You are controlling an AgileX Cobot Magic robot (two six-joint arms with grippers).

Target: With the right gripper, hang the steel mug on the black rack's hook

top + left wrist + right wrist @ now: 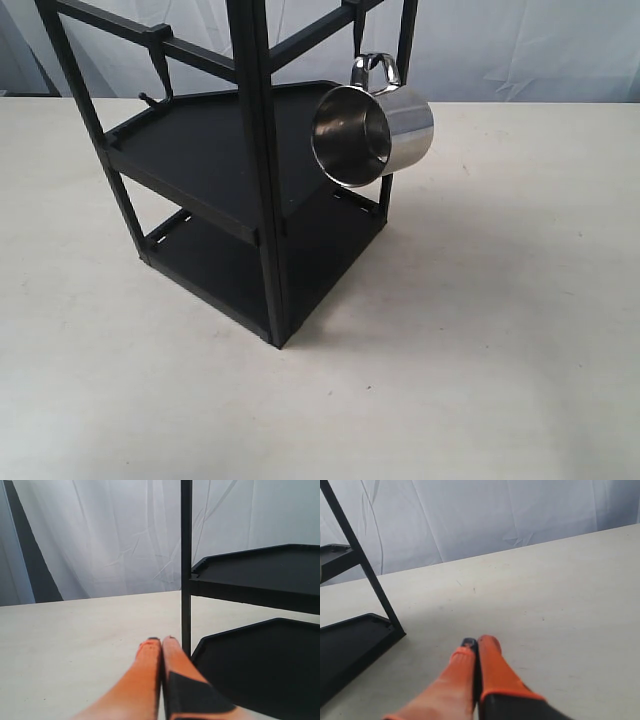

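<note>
The table (480, 380) is spreading pale and bare beneath everything, with white curtain behind. The black rack (262, 180) is standing at about eleven o'clock from the exterior view's centre, two tray shelves between square posts. The steel mug (375, 128) is hanging at the rack's two o'clock corner, its handle looped over the hook (358, 40), mouth tilting toward the camera; the hang is looking complete.

Judging by its mirror finish, the mug is likely rigid, light and slippery. The handle loop or the rim is offering the surest hold, since the round sides could slide between fingers.

The right gripper (477, 641) is sitting well above bare table with its orange fingers pressed together, holding nothing. The left gripper (161, 640) is likewise closed and empty, well short of the rack. A second hook (160, 62) is hanging unused on the front-left crossbar.
</note>
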